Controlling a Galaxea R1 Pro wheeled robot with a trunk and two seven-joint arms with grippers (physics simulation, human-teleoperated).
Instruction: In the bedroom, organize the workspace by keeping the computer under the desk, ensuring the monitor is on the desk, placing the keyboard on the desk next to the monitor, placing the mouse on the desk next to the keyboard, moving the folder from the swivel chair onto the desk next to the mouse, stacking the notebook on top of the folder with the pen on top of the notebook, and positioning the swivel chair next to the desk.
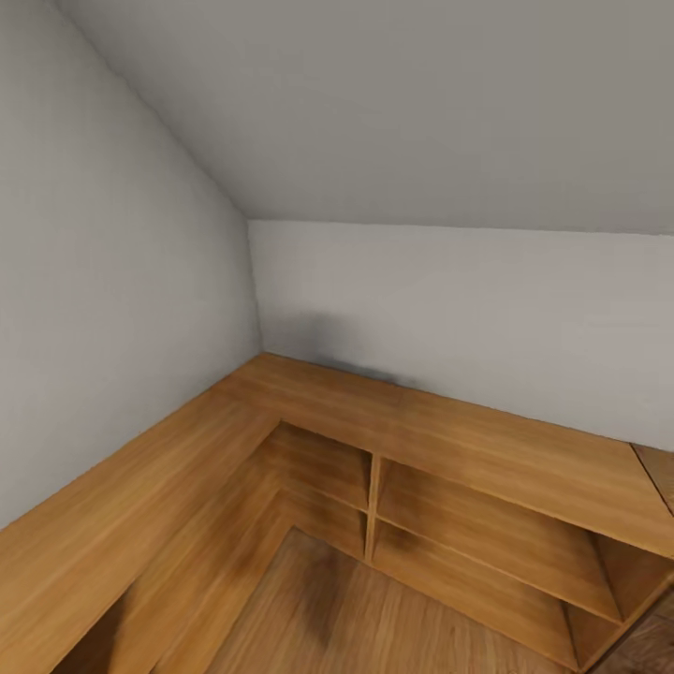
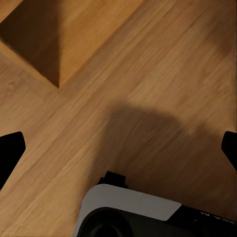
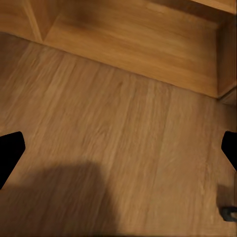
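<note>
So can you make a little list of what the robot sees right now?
place: attic corner, sloped grey-white walls
furniture: low wooden shelf unit wrapping the corner, open compartments
floor: light wood floor
left gripper: open, over the floor, holding nothing
right gripper: open, over the floor near the shelf, holding nothing
shadow: dark patch on the floor under each arm

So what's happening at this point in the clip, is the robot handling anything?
Nothing is being handled. The head view faces a corner of the room where a low light-wood shelf unit runs along sloped grey-white walls, its compartments bare. Both wrist views look down at the wood floor. The left gripper and the right gripper each show dark fingertips at opposite edges of their pictures, wide apart with nothing between them. The robot seems to be on its way.
</note>
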